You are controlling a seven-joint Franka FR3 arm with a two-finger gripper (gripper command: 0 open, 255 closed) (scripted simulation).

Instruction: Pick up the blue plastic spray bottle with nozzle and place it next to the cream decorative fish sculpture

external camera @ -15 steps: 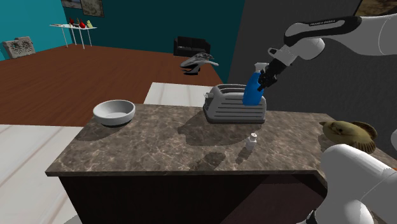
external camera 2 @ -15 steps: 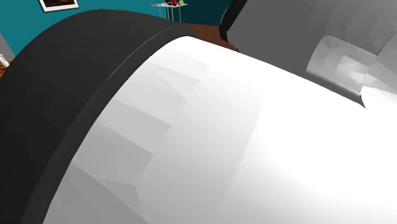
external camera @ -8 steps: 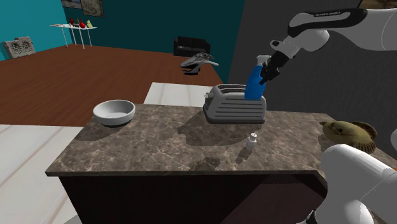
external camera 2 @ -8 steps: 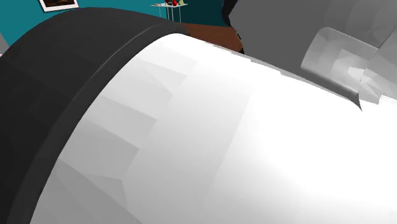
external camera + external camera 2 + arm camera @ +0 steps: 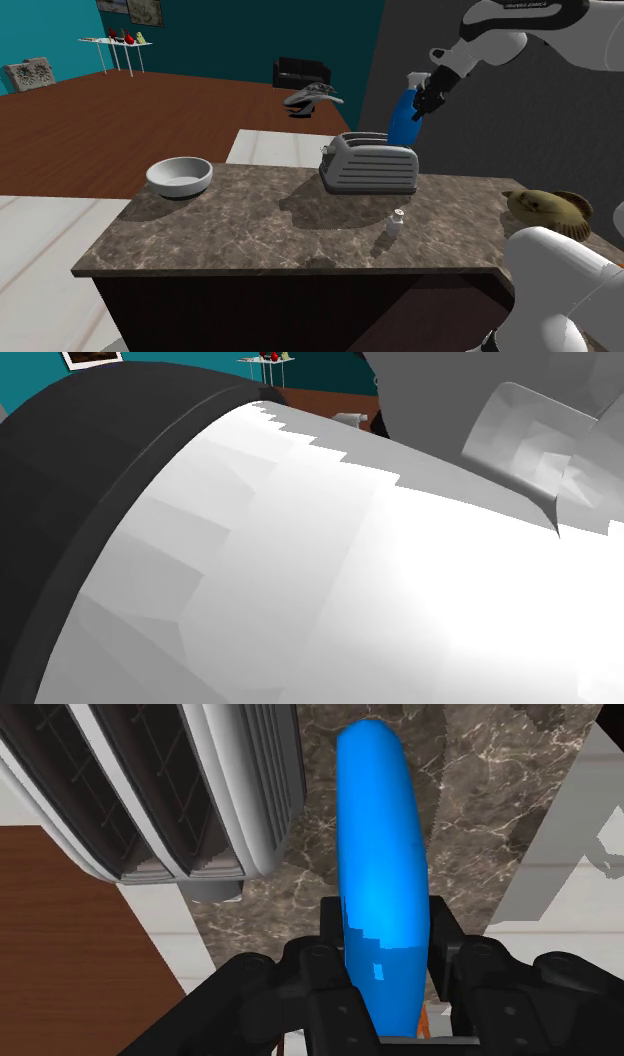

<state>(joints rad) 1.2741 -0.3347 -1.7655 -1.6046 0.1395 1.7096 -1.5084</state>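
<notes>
The blue spray bottle [image 5: 403,116] hangs in the air above the counter, in front of the toaster, with my black gripper [image 5: 424,98] shut on its upper part near the pale nozzle. In the wrist view the blue bottle [image 5: 378,864] runs out from between my two fingers [image 5: 332,929], which clasp it on both sides, and the gripper [image 5: 385,939] looks down on the marble top. The fish sculpture [image 5: 547,208], tan and olive with fanned fins, sits at the counter's edge on the shoulder view's right.
A grey toaster [image 5: 368,163] stands on the dark marble counter [image 5: 240,230] just below the bottle. A small white shaker [image 5: 397,220] sits in front of it and a white bowl [image 5: 180,176] at the shoulder view's left. My arm's white casing [image 5: 380,572] covers the second exterior view.
The gripper has risen and shifted slightly toward the shoulder view's right, lifting the blue bottle a little higher in front of the toaster.
</notes>
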